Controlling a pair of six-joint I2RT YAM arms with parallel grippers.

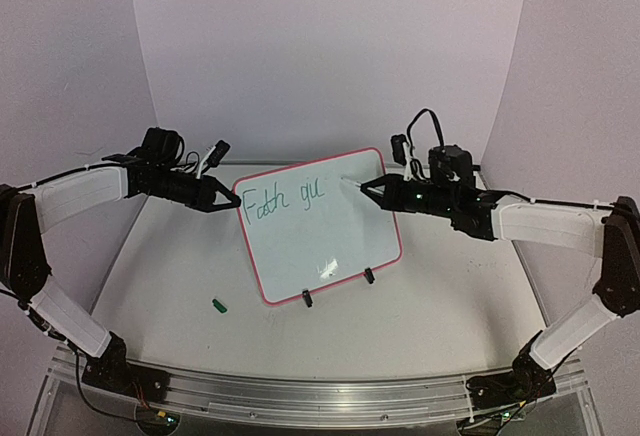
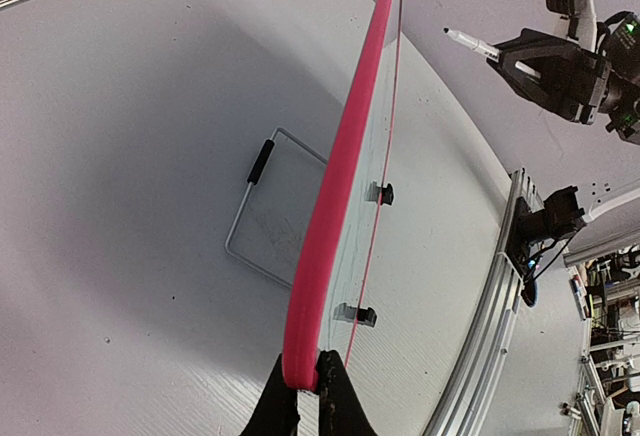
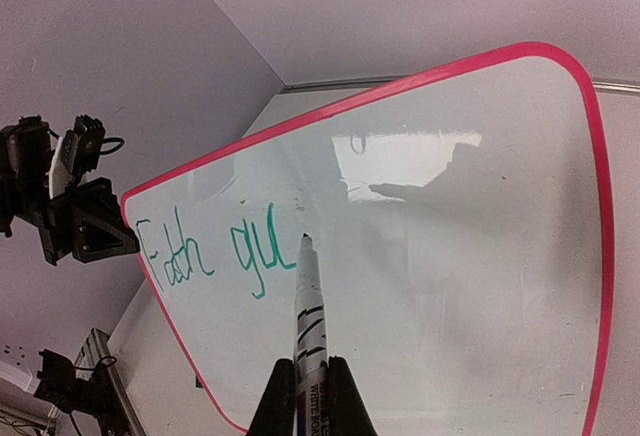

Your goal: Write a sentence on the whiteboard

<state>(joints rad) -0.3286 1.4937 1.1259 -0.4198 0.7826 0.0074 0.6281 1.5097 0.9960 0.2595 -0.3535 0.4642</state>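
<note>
Fingers of my left gripper (image 1: 230, 196) clamp the pink-rimmed rectangular whiteboard (image 1: 325, 241) by its edge; I judge it light, stiff, tippy. Right gripper (image 1: 368, 187) pinches a white marker (image 3: 308, 301).

white tabletop (image 1: 440, 286), matte and faintly ribbed, closed in on three sides by plain pale walls with a lilac cast: back wall (image 1: 330, 46) straight across, left wall (image 1: 60, 66) and right wall (image 1: 590, 76) angled in toward it. no seams on the wall panels, only smooth colour and a few small marks. soft, even light from above, with faint diffuse shadows on the table, deepest toward the far left corner. thin grey strip (image 3: 340, 85) at the junction of table and back wall. brushed aluminium rail (image 1: 320, 396) with long slots along the near edge. past that edge, in the left wrist view, a cluttered sliver of room (image 2: 610, 296), too small to make out.
</note>
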